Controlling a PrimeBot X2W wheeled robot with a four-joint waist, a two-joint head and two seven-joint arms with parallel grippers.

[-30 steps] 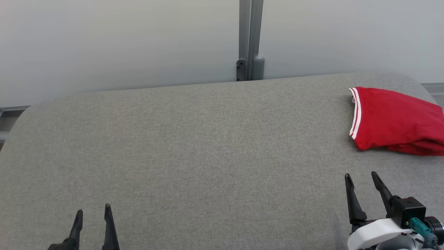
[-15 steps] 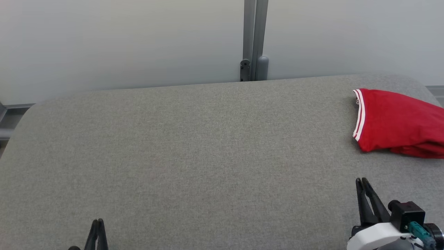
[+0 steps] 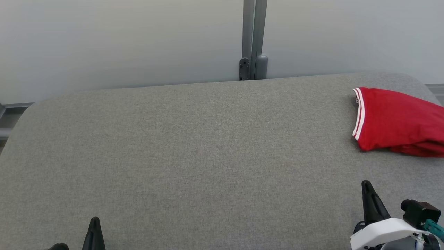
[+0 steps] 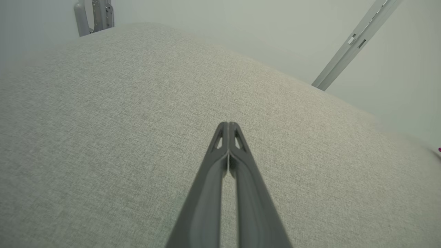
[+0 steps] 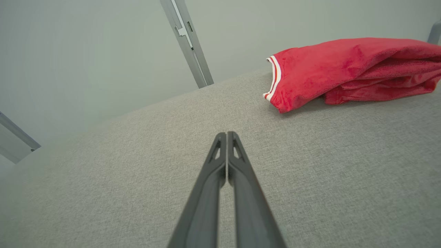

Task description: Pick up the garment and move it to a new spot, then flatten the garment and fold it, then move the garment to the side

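Lit brightly, evenly, diffusely; faint soft shadow under the garment (image 5: 344,62); wide-angle bending and hazy blur toward wrist-view edges.

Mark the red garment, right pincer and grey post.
red garment (image 3: 399,119): head view, middle of the folded cloth.
right pincer (image 5: 226,134): right wrist view, between its shut fingertips.
grey post (image 3: 259,34): head view, its upright shaft.

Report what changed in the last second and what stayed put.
The left gripper and the right gripper both closed from open to shut, on nothing, and drew back slightly toward the robot. The folded red garment stayed at the right end of the grey fabric surface, untouched.
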